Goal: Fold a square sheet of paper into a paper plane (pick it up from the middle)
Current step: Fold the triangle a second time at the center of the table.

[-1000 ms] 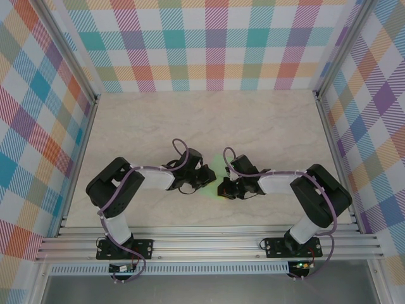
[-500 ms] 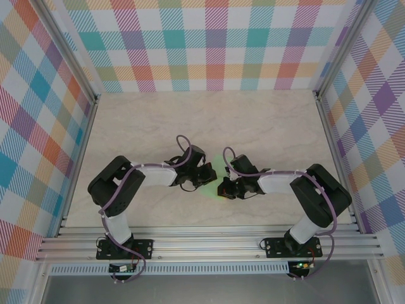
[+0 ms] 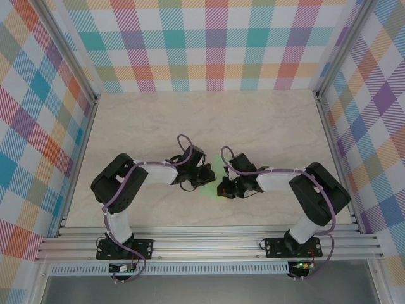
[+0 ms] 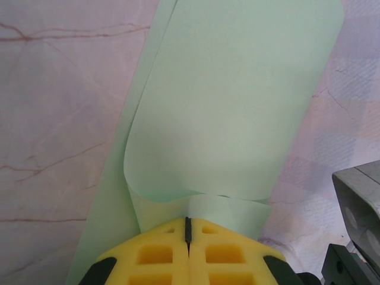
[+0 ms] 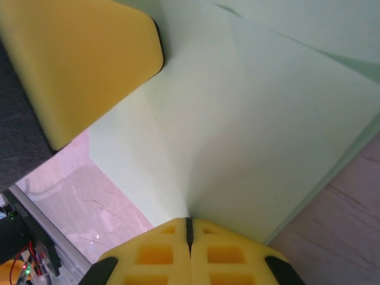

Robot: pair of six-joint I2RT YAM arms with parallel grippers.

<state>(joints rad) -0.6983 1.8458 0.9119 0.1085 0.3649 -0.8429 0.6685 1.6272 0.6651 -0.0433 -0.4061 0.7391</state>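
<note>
From above, I see the left gripper [image 3: 204, 178] and right gripper [image 3: 224, 188] meeting over the square sheet of paper [image 3: 214, 171] at mid-table [image 3: 266, 133]. Left wrist: fingers [image 4: 154, 255] pressed together, pinching the sheet's curled edge. Right wrist: fingers [image 5: 228, 255] clamp the sheet too.

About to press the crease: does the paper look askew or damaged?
No tear shows. The square sheet of paper bulges in a rounded, uncreased loop at the left gripper, its upper flap slanted across the layer beneath. The right gripper pinches it too.
</note>
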